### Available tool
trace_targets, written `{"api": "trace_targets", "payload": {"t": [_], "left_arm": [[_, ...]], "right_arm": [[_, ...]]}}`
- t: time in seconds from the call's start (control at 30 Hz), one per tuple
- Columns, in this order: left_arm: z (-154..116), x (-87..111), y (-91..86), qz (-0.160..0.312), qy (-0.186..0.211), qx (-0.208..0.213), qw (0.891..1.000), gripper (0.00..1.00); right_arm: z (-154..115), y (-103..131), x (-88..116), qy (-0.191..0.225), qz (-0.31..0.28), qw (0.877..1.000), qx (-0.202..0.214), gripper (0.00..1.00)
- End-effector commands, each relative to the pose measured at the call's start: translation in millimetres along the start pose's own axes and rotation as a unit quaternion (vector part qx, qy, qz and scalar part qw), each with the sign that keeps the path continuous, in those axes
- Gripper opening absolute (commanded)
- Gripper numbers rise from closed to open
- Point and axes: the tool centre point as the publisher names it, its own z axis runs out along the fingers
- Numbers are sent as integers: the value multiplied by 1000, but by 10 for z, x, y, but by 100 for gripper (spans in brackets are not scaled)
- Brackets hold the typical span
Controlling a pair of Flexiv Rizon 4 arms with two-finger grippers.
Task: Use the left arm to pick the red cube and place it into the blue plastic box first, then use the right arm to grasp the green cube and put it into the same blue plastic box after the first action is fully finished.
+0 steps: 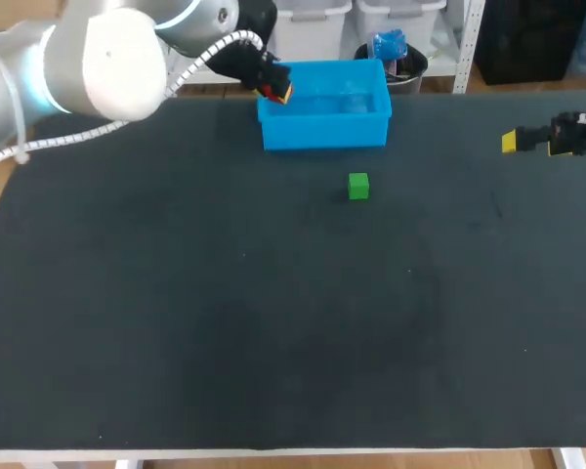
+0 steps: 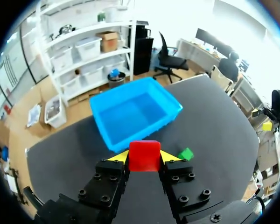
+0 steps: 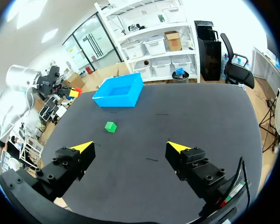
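The red cube is clamped between the two yellow-tipped fingers of the left gripper, one finger pressed to each side face, and is held up off the tabletop. In the head view the cube is seen at the left rim of the blue plastic box, towards the box's far corner; whether it is over the inside or just at the rim cannot be told. From the left wrist, the open box is seen just ahead of the held cube, with its nearest corner turned towards the fingers. The green cube is set flat on the dark tabletop, a little to the near side of the box's front wall and apart from it; in the left wrist view it is seen beside the left gripper. The left arm is brought in from the far left corner, with a white cable run along it. The right gripper is held above the right edge of the tabletop, well apart from the box and the green cube, and its fingers are spread wide.
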Motion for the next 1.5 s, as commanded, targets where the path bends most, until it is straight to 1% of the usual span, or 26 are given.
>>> {"api": "trace_targets", "payload": {"t": [0.03, 0.27, 0.43, 0.53, 0.83, 1.03, 1.3, 1.5], "left_arm": [[355, -288, 120, 4, 10, 15, 1000, 0], [577, -539, 219, 9, 12, 20, 1000, 0], [736, -603, 293, -2, 25, 21, 999, 0], [781, -628, 334, -6, 27, 21, 999, 0], [902, -634, 458, -19, 37, 14, 999, 0], [948, -620, 488, -27, 43, 13, 999, 0], [1041, -607, 503, -37, 63, 1, 997, 0], [1169, -592, 436, -43, 83, -4, 996, 0]], "right_arm": [[5, 1, -3, 0, 0, 1000, 1, 100], [5, 1, -3, 0, 0, 1000, 1, 100], [5, 1, -3, 0, 0, 1000, 1, 100], [5, 1, -3, 0, 0, 1000, 1, 100], [5, 1, -3, 0, 0, 1000, 1, 100], [5, 1, -3, 0, 0, 1000, 1, 100], [5, 1, -3, 0, 0, 1000, 1, 100], [5, 1, -3, 0, 0, 1000, 1, 100]]}}
